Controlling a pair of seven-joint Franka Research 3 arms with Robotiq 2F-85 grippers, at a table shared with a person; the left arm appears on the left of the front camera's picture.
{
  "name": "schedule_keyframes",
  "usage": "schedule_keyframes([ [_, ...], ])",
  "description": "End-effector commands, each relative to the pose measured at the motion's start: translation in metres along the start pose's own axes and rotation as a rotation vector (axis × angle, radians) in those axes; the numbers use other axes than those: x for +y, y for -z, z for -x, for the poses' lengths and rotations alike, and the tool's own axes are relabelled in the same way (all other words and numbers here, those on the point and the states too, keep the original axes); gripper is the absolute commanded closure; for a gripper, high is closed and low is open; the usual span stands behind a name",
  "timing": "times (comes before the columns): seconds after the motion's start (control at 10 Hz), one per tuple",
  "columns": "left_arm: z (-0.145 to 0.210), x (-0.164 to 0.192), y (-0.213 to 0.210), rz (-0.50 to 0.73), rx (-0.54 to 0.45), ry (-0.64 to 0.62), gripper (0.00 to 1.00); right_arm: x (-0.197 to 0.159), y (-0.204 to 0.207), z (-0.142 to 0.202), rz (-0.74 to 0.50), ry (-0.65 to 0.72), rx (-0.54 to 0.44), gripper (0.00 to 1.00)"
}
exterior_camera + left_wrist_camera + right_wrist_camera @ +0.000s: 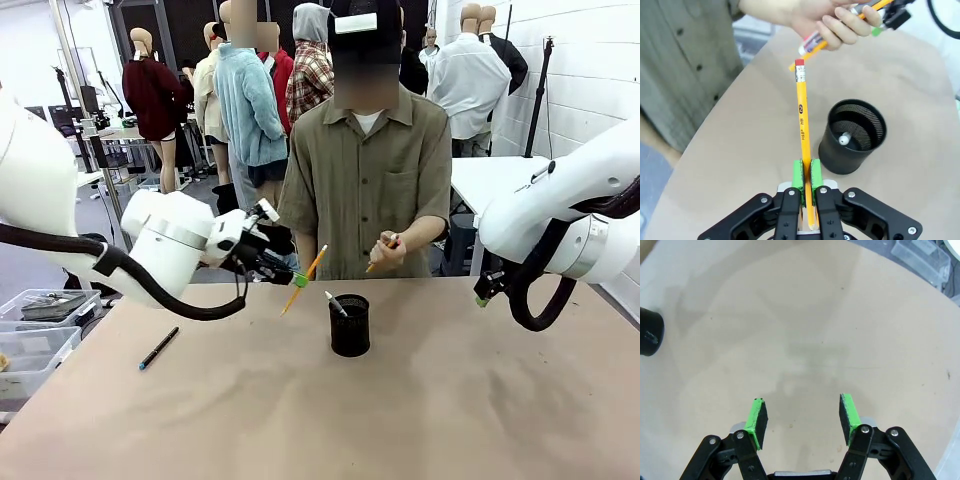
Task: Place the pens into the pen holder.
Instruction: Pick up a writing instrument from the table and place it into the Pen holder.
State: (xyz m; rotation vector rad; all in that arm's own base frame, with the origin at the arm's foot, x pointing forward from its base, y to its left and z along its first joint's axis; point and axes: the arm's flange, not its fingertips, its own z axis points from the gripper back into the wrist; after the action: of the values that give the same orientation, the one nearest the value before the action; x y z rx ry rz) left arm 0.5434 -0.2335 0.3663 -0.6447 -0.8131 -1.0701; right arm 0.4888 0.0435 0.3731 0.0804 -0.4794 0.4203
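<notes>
Nearest on the left of the bench, a black pen lies flat, not yet collected. Mid-bench, the pen holder stands upright with a whitish pen leaning inside. Just beside and above it, the left claw pinches a yellow pencil around its middle, slanted eraser-up, probably for lowering into the cup. The right claw gapes wide, empty, apparently waiting. Beyond, the person's hand holds up what may be another pencil.
</notes>
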Motion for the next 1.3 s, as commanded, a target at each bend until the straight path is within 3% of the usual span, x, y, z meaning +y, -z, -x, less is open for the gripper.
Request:
schedule_keyframes([
  [0.0, 0.041, -0.009, -0.040, 0.030, -0.075, 0.005, 1.00, -0.002, 0.001, 0.003, -0.018, -0.004, -0.011, 0.27],
  [0.2, 0.079, -0.017, -0.112, -0.048, -0.233, 0.050, 1.00, -0.002, 0.001, 0.003, -0.018, -0.004, -0.011, 0.27],
  [0.4, 0.125, -0.035, -0.191, -0.226, -0.333, 0.046, 1.00, -0.002, 0.001, 0.003, -0.018, -0.004, -0.011, 0.27],
  [0.6, 0.159, -0.045, -0.226, -0.285, -0.394, 0.023, 1.00, -0.002, 0.001, 0.003, -0.018, -0.004, -0.011, 0.27],
  [0.9, 0.163, -0.045, -0.222, -0.226, -0.450, 0.042, 1.00, -0.002, 0.001, 0.003, -0.018, -0.004, -0.011, 0.27],
  [1.2, 0.104, -0.035, -0.179, -0.102, -0.510, 0.154, 1.00, -0.002, 0.001, 0.003, -0.018, -0.004, -0.011, 0.27],
])
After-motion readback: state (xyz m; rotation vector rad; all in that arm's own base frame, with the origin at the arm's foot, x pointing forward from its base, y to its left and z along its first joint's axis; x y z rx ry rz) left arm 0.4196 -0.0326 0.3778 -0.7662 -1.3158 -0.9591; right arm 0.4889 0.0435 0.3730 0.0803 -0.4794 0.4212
